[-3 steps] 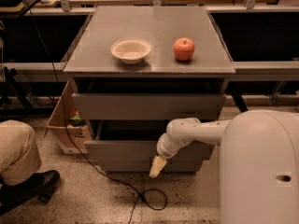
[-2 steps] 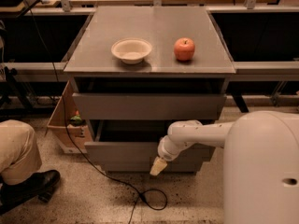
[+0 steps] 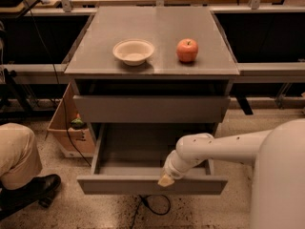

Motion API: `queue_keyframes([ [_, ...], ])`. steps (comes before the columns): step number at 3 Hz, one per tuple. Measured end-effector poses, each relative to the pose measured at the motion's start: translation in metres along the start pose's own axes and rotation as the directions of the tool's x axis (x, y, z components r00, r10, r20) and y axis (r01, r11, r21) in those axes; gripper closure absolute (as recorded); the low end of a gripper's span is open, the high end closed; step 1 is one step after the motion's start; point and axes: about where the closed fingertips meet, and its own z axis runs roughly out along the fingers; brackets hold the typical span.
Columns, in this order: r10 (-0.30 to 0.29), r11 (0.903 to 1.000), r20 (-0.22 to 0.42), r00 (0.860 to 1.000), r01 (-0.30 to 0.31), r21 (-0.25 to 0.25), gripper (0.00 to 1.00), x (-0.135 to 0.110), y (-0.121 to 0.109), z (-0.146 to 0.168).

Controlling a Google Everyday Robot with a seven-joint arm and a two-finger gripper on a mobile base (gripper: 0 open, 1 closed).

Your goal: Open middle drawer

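Observation:
The middle drawer (image 3: 143,184) is a plain grey tray pulled well out of the grey cabinet. Its bare inside shows, and its flat front faces me low in the camera view. My gripper (image 3: 166,179) is at the end of the white arm (image 3: 214,149). It rests at the top edge of that front, right of its middle. Above it, a taller grey drawer front (image 3: 151,109) stands nearly closed under the cabinet top. No lower drawer is visible.
A white bowl (image 3: 133,51) and a red apple (image 3: 187,50) sit on the cabinet top (image 3: 157,27). A cardboard box (image 3: 66,128) stands at the cabinet's left. A person's knee and black shoe (image 3: 28,190) are at the lower left. A black cable (image 3: 152,205) lies on the floor.
The middle drawer has slid out towards me from partly open to wide open. My gripper has moved with its front edge.

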Motion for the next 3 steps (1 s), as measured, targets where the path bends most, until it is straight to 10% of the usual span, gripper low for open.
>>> queue_keyframes([
  [1, 0.003, 0.9999, 0.000, 1.000, -0.003, -0.013, 0.78, -0.002, 0.017, -0.006],
  [3, -0.020, 0.9992, -0.028, 0.999, 0.019, -0.034, 0.24, -0.020, 0.042, -0.024],
])
